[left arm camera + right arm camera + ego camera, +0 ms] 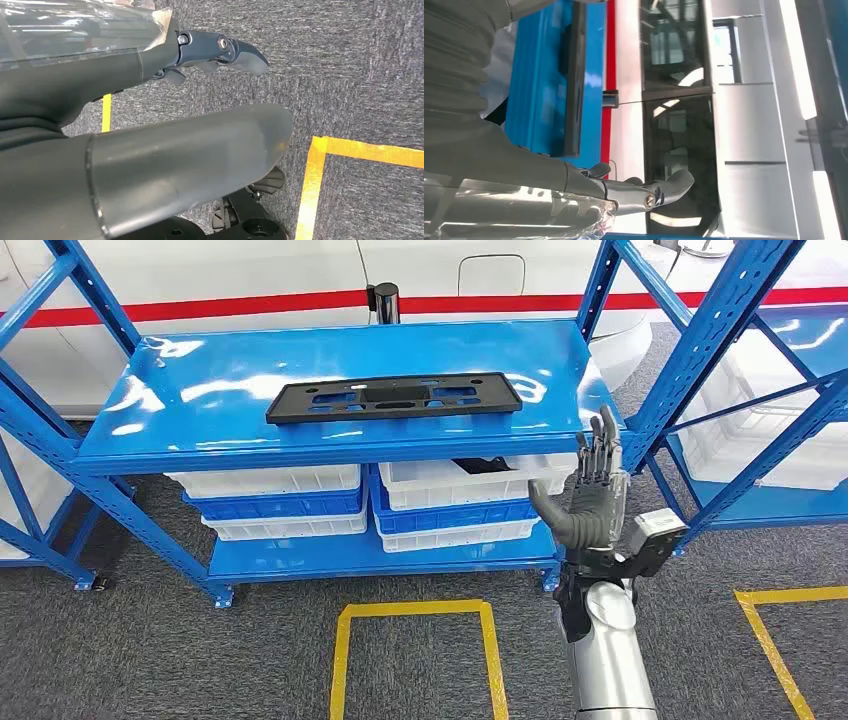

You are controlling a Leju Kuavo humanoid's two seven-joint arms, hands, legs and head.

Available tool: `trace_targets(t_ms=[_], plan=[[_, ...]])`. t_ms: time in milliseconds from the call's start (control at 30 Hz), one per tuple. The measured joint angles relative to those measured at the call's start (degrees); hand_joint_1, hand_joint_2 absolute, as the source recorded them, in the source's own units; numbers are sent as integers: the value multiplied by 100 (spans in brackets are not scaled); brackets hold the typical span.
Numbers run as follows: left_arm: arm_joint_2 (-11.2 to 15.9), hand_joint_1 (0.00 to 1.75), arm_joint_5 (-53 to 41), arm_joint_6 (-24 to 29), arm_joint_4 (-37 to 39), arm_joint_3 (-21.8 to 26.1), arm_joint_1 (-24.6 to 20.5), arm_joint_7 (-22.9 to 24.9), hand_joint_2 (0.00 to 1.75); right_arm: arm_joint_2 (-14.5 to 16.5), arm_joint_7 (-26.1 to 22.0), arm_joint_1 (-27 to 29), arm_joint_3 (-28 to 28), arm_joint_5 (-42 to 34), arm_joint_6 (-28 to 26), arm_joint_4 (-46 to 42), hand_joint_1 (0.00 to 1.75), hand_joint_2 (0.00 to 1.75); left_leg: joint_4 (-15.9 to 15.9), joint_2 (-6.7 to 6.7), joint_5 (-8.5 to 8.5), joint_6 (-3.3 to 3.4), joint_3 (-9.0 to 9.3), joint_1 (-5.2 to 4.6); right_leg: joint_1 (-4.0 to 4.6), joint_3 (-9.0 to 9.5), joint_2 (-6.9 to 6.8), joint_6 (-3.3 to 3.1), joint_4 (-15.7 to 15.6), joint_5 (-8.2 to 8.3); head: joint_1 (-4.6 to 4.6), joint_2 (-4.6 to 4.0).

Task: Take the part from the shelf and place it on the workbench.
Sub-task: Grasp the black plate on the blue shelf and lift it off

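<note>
The right robot hand [592,498] was raised with fingers extended and apart, holding nothing, at the front right corner of the blue metal shelf [200,410]. The flat black rectangular plastic part [394,398] lay on the top shelf, at 10 o'clock from the right robot hand, well apart. The left robot hand [150,140] hung over grey carpet [350,75], fingers apart, empty.

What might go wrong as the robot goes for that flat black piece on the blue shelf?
The right hand is raised close to the shelf's blue upright, so a reach could knock it. The black part lies long, thin and flat on the glossy shelf top; open fingers may struggle to get under it, or push it away.
</note>
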Motion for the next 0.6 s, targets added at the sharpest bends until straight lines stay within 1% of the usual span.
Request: trace_targets(t_ms=[67,267,600], plan=[[0,0,-9,-3,0,2,0,-6,0,-13,9,-2,98,183,-98,4,0,175,0,0,0,0,-1,0,0,0,0,0,0,0,0,0],[0,0,-40,-8,2,11,-1,-35,0,-64,112,-31,609,1100,-577,116,0,175,0,-1,1,-1,-7,0,0,-3,0,0,1,0,0,0],[0,0,-138,-30,4,14,-5,-88,0,-119,479,-242,1618,2942,-1466,687,0,175,0,-1,2,-2,-10,1,0,-7,0,0,2,0,0,0]])
